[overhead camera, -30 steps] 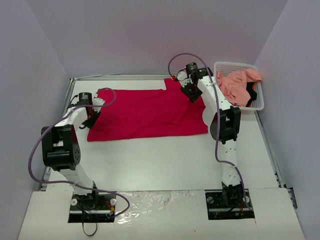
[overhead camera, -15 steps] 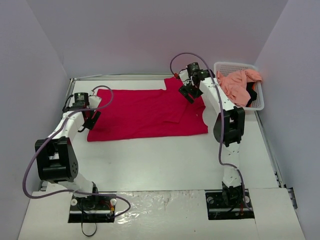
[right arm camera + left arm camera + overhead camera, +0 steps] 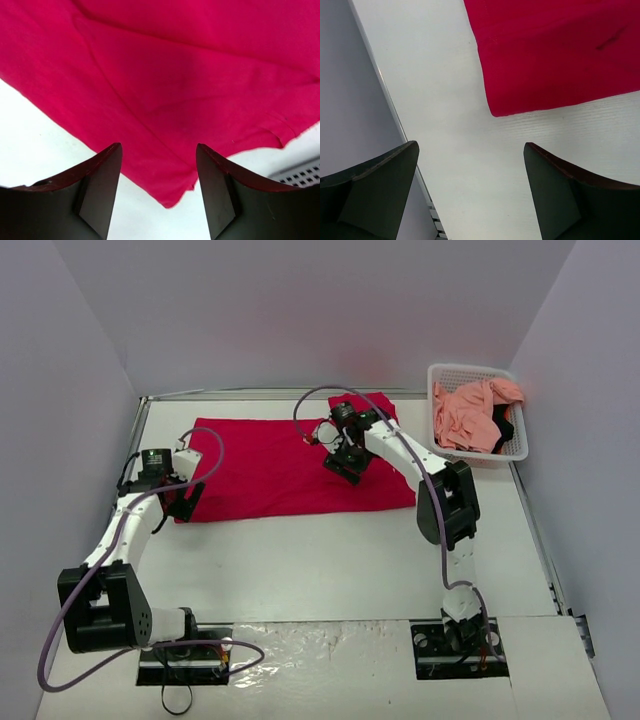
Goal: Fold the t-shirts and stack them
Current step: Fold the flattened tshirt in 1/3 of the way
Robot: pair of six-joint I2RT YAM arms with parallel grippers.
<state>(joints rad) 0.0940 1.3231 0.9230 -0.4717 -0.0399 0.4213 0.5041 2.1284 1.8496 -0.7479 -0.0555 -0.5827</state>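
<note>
Top external, red t-shirt (image 3: 270, 468) under right hand (image 3: 343, 466), beside left hand (image 3: 188, 502)

Bright, even, diffuse light is recorded across the table (image 3: 300, 560) in the top view; shadows there are faint and soft-edged. Glare is noted on the glossy sheet (image 3: 330, 650) at the table's near edge. In both wrist views the fingers (image 3: 375, 190) are rendered dark and slightly blurred (the cloth beyond stays sharp). A soft shadow is seen on the heavily saturated red t-shirt (image 3: 190, 65).
</note>
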